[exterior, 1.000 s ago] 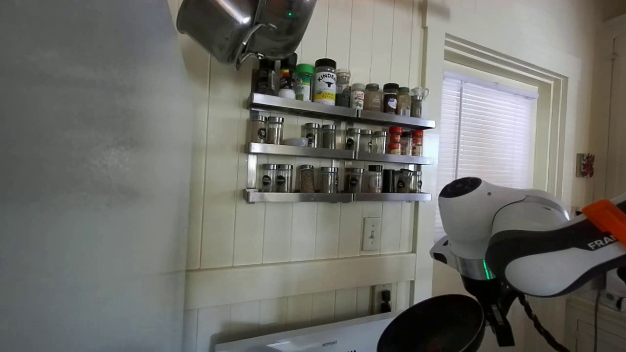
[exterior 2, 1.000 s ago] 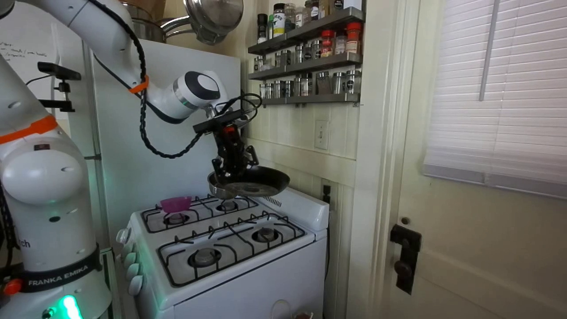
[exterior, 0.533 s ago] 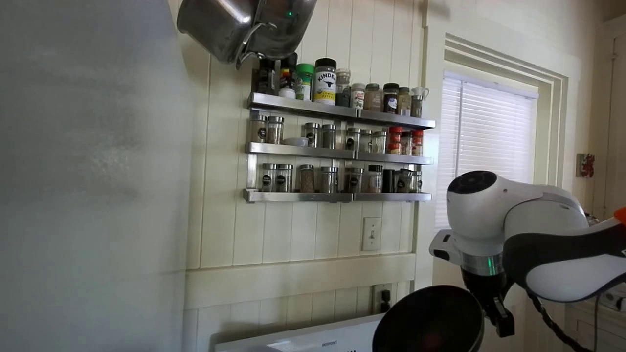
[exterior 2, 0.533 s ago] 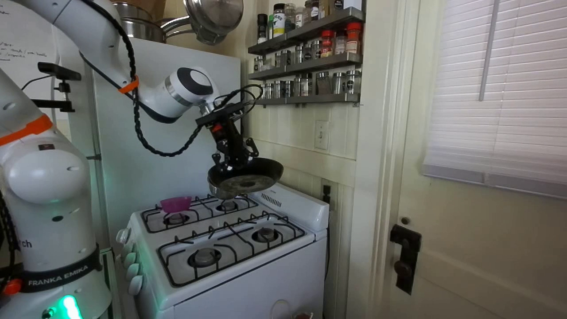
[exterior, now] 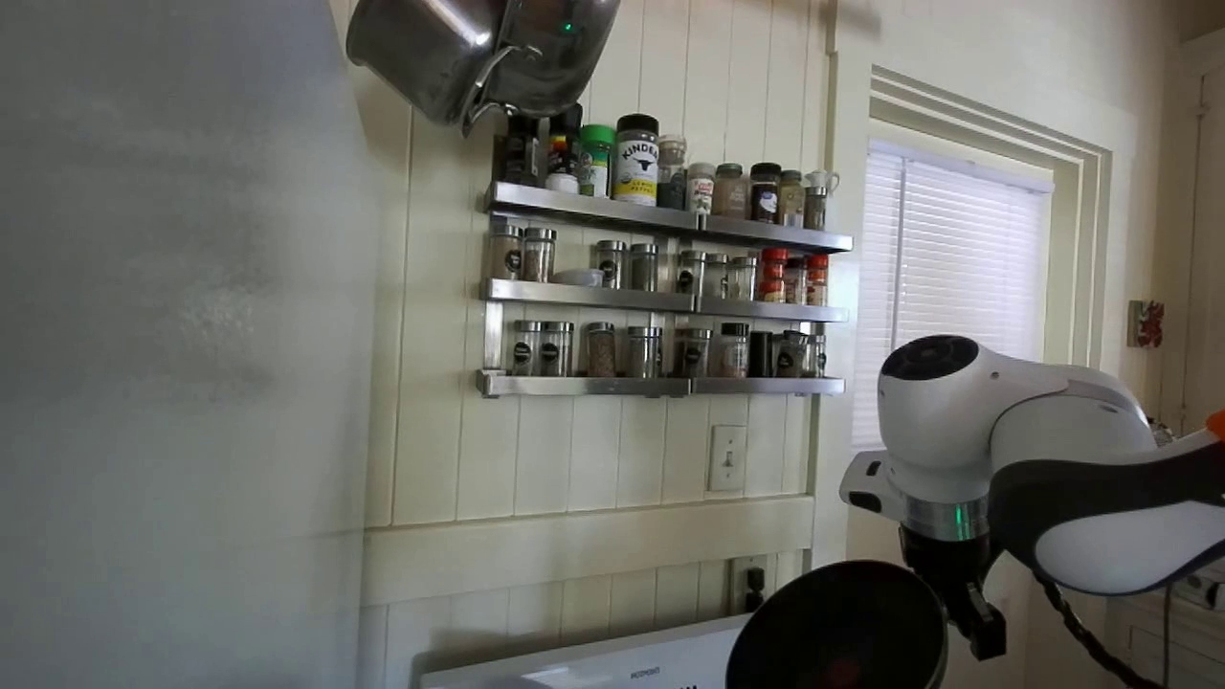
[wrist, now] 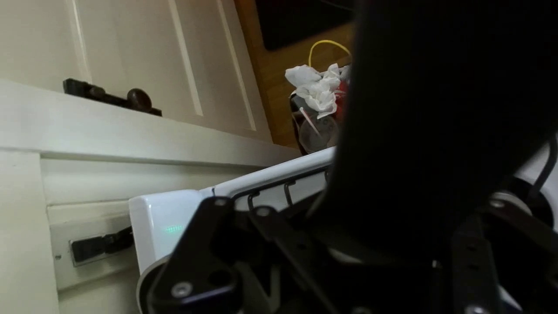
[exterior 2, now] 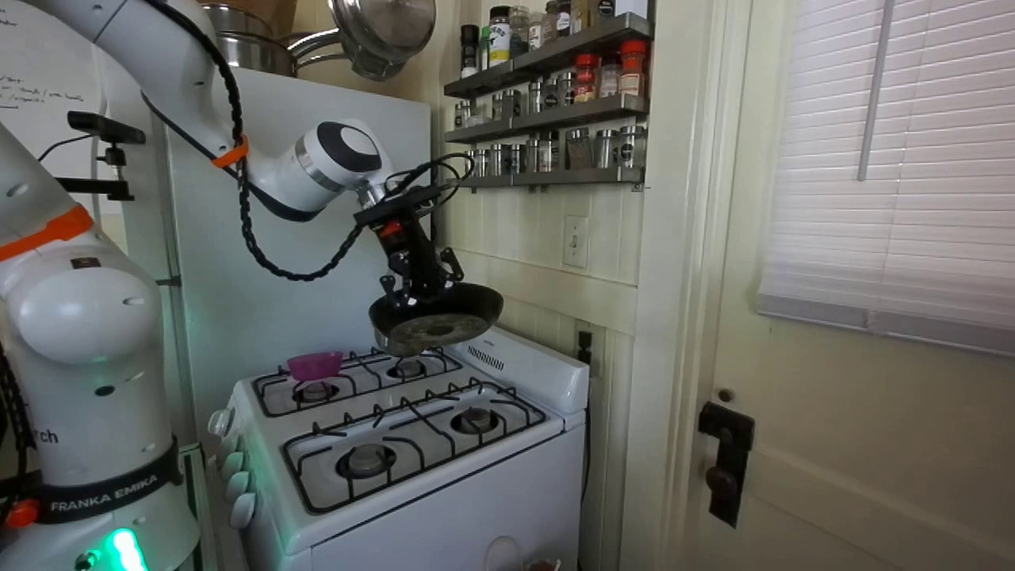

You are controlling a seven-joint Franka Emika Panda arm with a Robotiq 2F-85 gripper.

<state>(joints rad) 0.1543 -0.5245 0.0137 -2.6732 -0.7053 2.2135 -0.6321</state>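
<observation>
the gripper [exterior 2: 424,290] is nearly closed, clamped on a dark frying pan [exterior 2: 444,327], which hangs tilted in the air above the white stove [exterior 2: 444,527]; the exact point of grip is hidden. an exterior view shows the pan's black inside, with a reddish spot [exterior: 847,673]. a pink bowl [exterior 2: 315,365] sits over a burner [exterior 2: 315,392]; its contents cannot be seen. jars [exterior: 601,351], several visibly filled, line three shelves [exterior: 593,386] in both exterior views. only the wrist view looks into a bin [wrist: 296,131] beside the stove, where crumpled white paper [wrist: 320,91], something clear and round [wrist: 317,138] and a pale straw [wrist: 310,122] lie together.
</observation>
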